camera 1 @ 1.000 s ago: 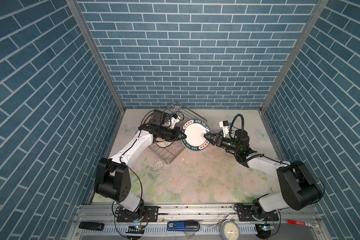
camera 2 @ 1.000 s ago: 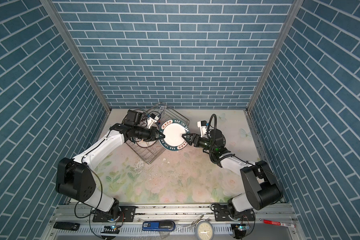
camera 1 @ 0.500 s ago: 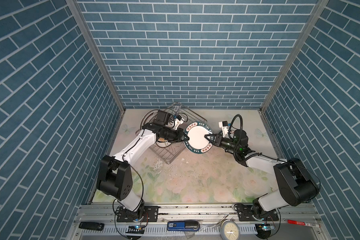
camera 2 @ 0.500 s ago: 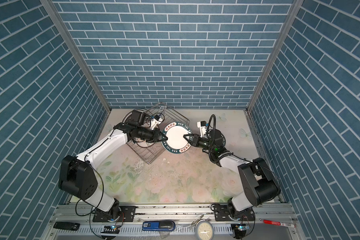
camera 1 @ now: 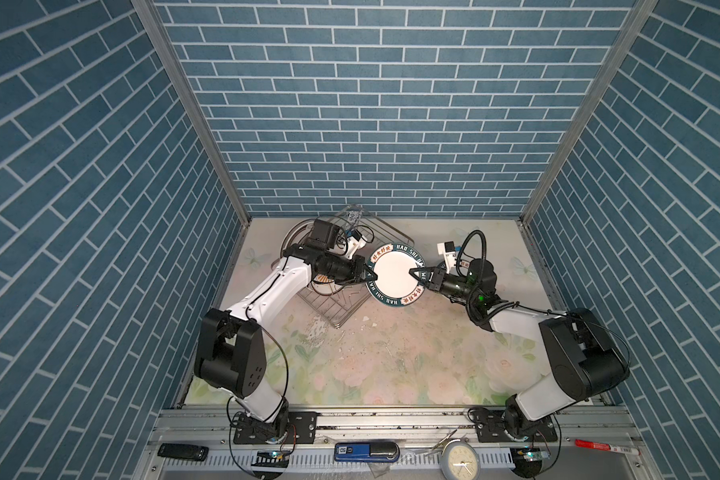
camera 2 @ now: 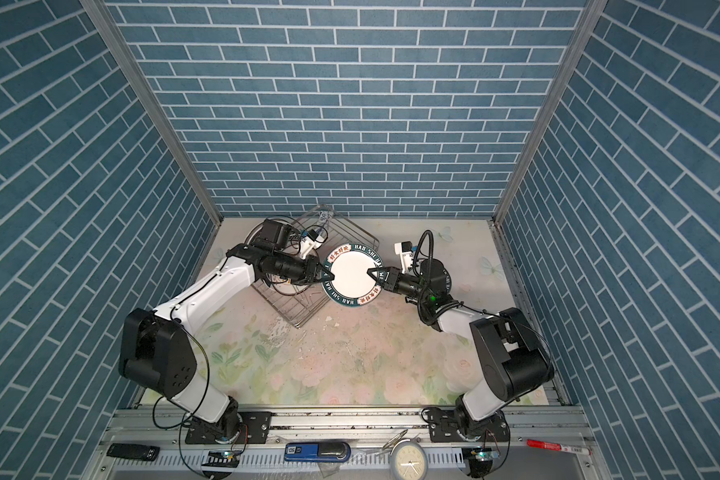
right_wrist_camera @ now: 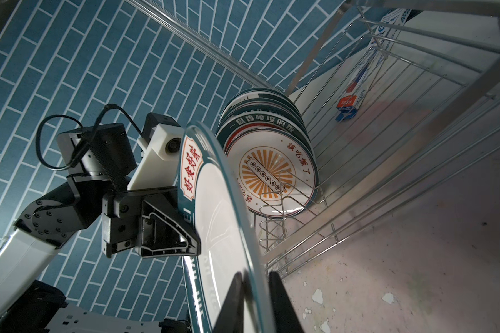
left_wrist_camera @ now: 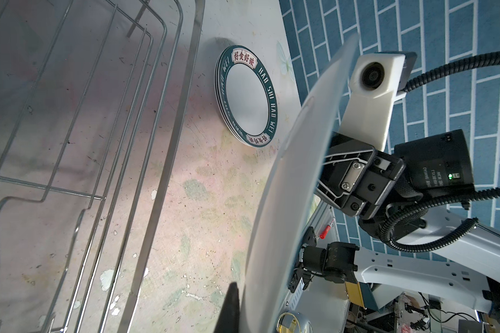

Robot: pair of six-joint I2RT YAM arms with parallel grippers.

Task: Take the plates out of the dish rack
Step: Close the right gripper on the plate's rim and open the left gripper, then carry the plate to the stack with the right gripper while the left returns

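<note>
A white plate (camera 1: 393, 277) with a dark teal lettered rim hangs in the air between the two arms, just to the right of the wire rack (camera 1: 336, 322) and above the flowered table (camera 1: 391, 353). In both top views its face is turned up towards the camera. The left pincer (camera 1: 368, 276) pinches the plate's left rim. The right pincer (camera 1: 413, 274) has a dark finger (right_wrist_camera: 228, 305) on each side of the opposite rim, close in, but I cannot tell whether they press on it. Several more plates (right_wrist_camera: 272, 173) stand on edge inside the rack, the front one showing an orange sunburst. A small stack of plates (left_wrist_camera: 246, 95) lies flat on the table beside the rack.
</note>
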